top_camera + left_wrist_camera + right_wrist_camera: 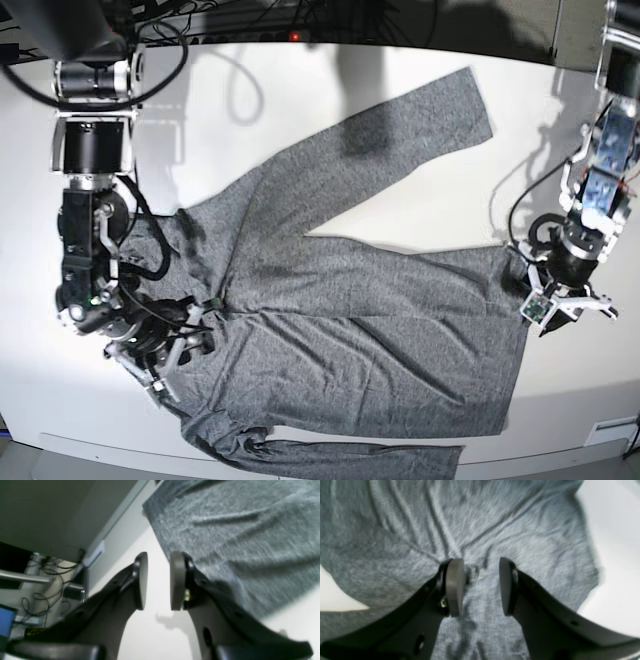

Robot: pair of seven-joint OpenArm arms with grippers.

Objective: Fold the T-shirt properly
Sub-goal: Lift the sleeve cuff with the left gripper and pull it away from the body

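T-shirt (350, 320): mottled dark-grey knit, wrinkled (lower sleeve seemingly bunched), spread flat.

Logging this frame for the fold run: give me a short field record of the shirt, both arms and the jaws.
garment: T-shirt, dark grey, spread out unfolded, wrinkled
sleeve: one stretched toward the table's far side
surface: white table
left gripper: jaws apart, nothing between them, over bare table just off the shirt's edge
right gripper: jaws apart, over the cloth, nothing clamped
fold progress: none visible
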